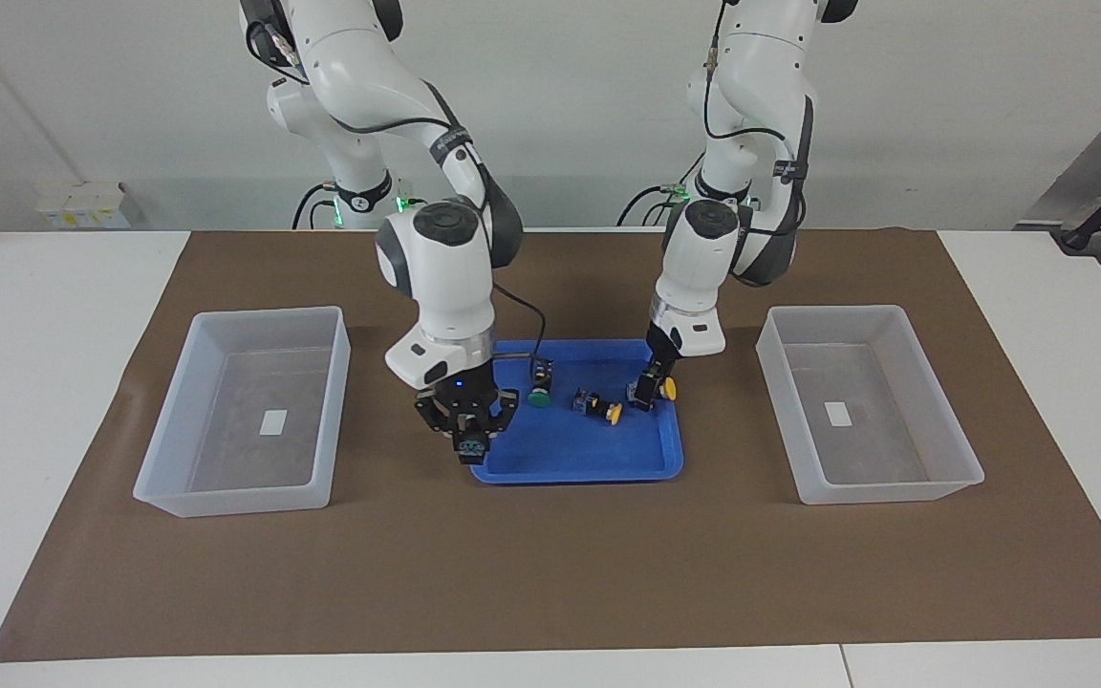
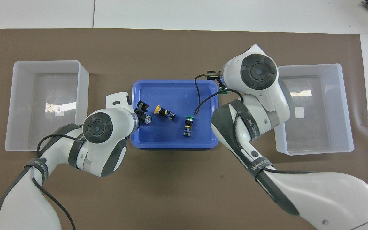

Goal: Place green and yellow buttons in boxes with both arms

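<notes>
My left gripper [image 1: 648, 390] sits low in the blue tray [image 1: 570, 470], fingers closing on a yellow button [image 1: 669, 388], cap pointing toward the left-end box [image 1: 880, 492], which lies sideways from it. The loose green button [image 1: 539, 387] and loose yellow button [image 1: 598, 406] lie between my grippers. Over the tray's farther corner, my right gripper [image 1: 472, 438] hangs wrist-down, apparently clamped on the held green button [image 1: 476, 449]; the right-end box [image 1: 235, 497] lies sideways

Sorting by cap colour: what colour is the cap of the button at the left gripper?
Yellow cap on that button at the left gripper; clearest in the facing view.
</notes>
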Controlling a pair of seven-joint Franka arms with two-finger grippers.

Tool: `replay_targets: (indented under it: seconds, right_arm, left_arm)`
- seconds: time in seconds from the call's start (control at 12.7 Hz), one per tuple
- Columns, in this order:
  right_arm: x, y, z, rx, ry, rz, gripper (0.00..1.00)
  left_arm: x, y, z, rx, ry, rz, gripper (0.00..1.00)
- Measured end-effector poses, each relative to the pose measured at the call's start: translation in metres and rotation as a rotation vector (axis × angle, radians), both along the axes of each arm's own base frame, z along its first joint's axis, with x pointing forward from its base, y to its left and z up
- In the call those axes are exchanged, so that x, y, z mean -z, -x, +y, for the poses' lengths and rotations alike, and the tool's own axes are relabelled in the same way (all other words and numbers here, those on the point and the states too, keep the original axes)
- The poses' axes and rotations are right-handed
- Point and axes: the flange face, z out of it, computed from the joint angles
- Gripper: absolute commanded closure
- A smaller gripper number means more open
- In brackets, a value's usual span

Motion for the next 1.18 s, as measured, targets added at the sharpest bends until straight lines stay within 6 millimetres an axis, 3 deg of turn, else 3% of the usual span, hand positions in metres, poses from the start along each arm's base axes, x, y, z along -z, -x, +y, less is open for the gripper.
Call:
replay_targets:
  seconds: [0.16,0.31,0.55,0.71,0.87,1.18]
  right_arm:
    - [-0.019,0.003,-0.058,0.034,0.020,0.008,1.00]
    - [-0.022,0.012,-0.118,0.046,0.047,0.029,1.00]
    - [-0.019,0.019,-0.203,-0.029,0.054,0.071,1.00]
    - [0.000,0.031,-0.250,-0.105,0.025,0.103,1.00]
    - [0.031,0.047,-0.292,-0.159,0.040,0.108,1.00]
    - [0.076,0.064,-0.328,-0.199,0.069,0.077,1.00]
  left_arm:
    - [-0.005,-0.004,-0.002,0.000,0.006,-0.011,0.62]
    - [-0.007,-0.007,-0.003,-0.001,0.008,-0.017,0.69]
    - [-0.008,-0.011,-0.004,-0.003,0.010,-0.021,0.88]
    - [-0.009,-0.013,-0.005,0.001,0.007,-0.026,1.00]
    - [-0.015,-0.017,-0.006,0.014,-0.012,-0.020,1.00]
    - [-0.067,-0.048,-0.004,0.003,-0.050,0.004,1.00]
